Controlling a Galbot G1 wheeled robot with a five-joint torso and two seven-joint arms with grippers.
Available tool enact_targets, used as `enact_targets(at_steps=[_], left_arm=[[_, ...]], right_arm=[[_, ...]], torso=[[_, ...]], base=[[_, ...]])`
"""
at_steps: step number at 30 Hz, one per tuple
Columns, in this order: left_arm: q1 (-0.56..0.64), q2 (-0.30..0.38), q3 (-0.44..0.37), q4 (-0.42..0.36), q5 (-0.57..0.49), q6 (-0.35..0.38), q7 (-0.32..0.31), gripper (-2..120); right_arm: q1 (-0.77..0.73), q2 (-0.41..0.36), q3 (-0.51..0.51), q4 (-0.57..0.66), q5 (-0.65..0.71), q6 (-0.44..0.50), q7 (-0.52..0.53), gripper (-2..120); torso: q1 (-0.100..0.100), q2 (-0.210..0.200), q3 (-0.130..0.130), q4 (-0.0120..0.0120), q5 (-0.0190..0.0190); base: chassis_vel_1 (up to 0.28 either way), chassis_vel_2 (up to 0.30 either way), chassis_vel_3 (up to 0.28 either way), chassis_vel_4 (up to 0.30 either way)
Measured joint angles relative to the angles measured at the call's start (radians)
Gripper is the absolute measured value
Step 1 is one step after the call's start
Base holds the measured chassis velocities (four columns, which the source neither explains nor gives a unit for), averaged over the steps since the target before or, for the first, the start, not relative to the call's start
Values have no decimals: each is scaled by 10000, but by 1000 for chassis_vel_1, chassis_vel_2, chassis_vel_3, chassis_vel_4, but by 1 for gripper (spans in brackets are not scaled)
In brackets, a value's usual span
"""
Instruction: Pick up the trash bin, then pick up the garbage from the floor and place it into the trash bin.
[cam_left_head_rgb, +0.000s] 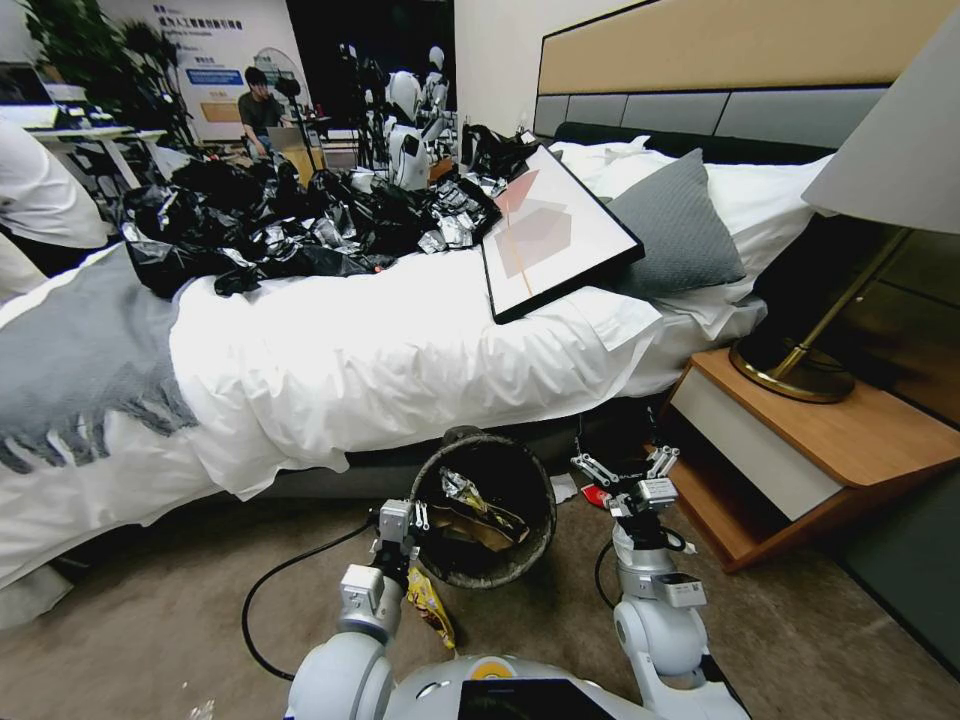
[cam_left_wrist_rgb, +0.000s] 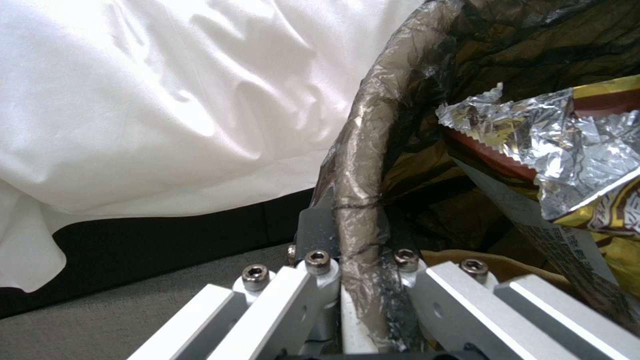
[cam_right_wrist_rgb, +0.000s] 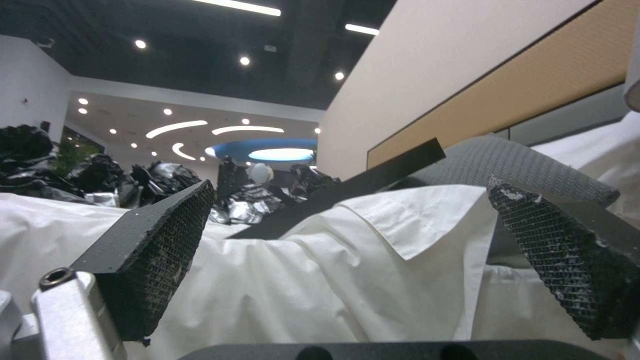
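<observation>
The trash bin (cam_left_head_rgb: 520, 560), lined with a black bag, is tilted with its mouth facing me, close to the bed's side. My left gripper (cam_left_head_rgb: 403, 527) is shut on its rim (cam_left_wrist_rgb: 360, 200), one finger inside and one outside. Inside the bin lie a foil snack wrapper (cam_left_wrist_rgb: 567, 145) and brown paper (cam_left_head_rgb: 480, 525). A yellow snack wrapper (cam_left_head_rgb: 430, 605) sits just below the left gripper. My right gripper (cam_left_head_rgb: 625, 472) is open and holds nothing, its pads (cam_right_wrist_rgb: 153, 250) spread wide, just right of the bin. A small red scrap (cam_left_head_rgb: 595, 495) and a white paper (cam_left_head_rgb: 563, 488) lie on the floor beside it.
The white bed (cam_left_head_rgb: 400, 370) runs across the back, with a pile of black bags (cam_left_head_rgb: 300, 220) and a framed picture (cam_left_head_rgb: 555, 235) on it. A wooden nightstand (cam_left_head_rgb: 830, 440) with a lamp (cam_left_head_rgb: 800, 370) stands right. A black cable (cam_left_head_rgb: 270, 590) loops over the carpet.
</observation>
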Motion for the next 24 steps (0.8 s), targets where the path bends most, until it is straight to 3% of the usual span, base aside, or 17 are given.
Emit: enact_targets(at_steps=[4,8,12,13,16,17,20,24], left_arm=[[-20,-20,-36,3,0,-13,-39,0],[-33,-39,-159,-2,-10,-18,-71,0],[-34,-41,-282,-37,-58,-18,-75,0],[-34,-41,-282,-37,-58,-18,-75,0],[-35,-36,-291,-22,-49,-23,-74,0],[-35,-36,-291,-22,-49,-23,-74,0],[-42,-14,-287,-3,-46,-26,-73,0],[-63,-2,-281,6,-36,-27,-134,0]], right_arm=[[270,-90,-105,-59,215,-686,304,100],[960,-263,-276,-422,589,-1809,823,100],[1761,-502,-474,-1089,1226,-3597,1498,100],[1761,-502,-474,-1089,1226,-3597,1498,100],[2293,-734,-483,-1843,1662,-5187,1717,100],[2293,-734,-483,-1843,1662,-5187,1717,100],[2790,-866,-446,-2759,1974,-6349,1900,100],[3279,-895,-431,-3928,2138,-6865,1929,100]], torso=[[0,0,0,0,0],[0,0,0,3,0],[0,0,0,3,0],[0,0,0,3,0],[0,0,0,2,2],[0,0,0,2,2],[0,0,1,0,2],[1,0,1,2,1]], base=[[0,0,0,0],[0,0,0,0],[0,0,0,0],[0,0,0,0],[0,0,0,0],[0,0,0,0],[0,0,0,0],[0,0,0,0]])
